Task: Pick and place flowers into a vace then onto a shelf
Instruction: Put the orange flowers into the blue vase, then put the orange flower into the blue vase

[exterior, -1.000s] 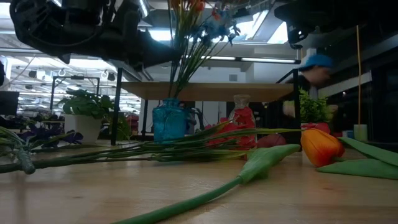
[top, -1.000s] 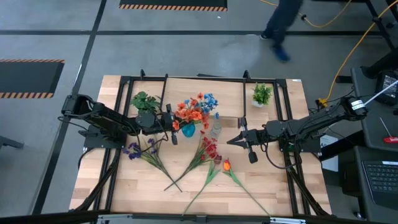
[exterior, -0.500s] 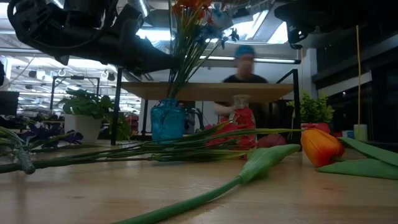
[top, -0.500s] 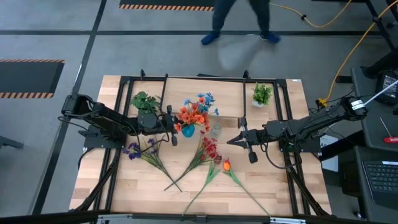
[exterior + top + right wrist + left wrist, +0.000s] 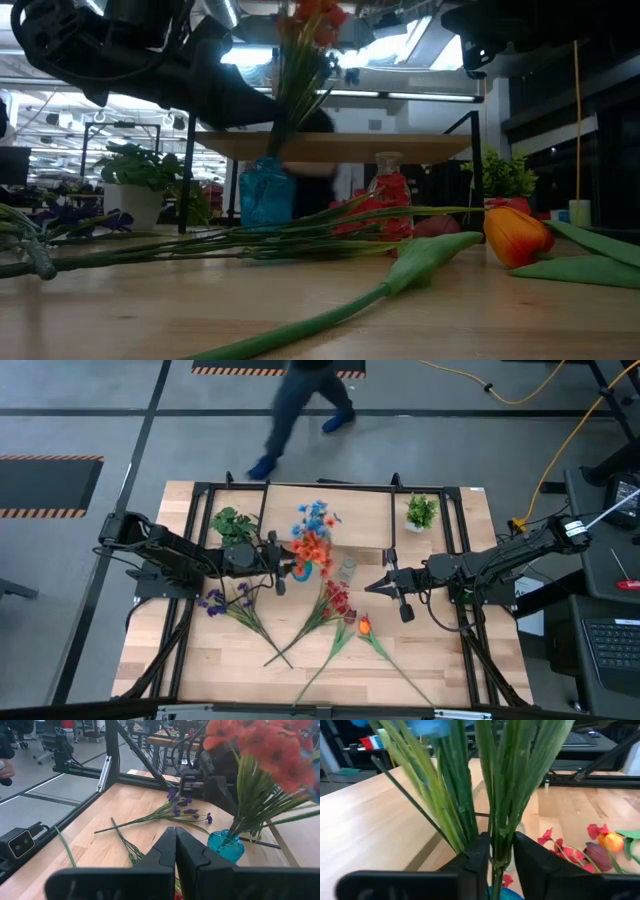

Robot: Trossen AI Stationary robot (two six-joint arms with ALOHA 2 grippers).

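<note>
High view: one blue vase [image 5: 303, 569], two potted plants [image 5: 421, 512].

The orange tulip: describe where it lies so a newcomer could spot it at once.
On the wooden tabletop, look in front of the blue vase, past the red flowers. The orange tulip lies flat there, the only single closed orange bloom.

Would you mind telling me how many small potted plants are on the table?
2: one potted plant by the left arm, another near the far right corner. None seems hidden.
</note>
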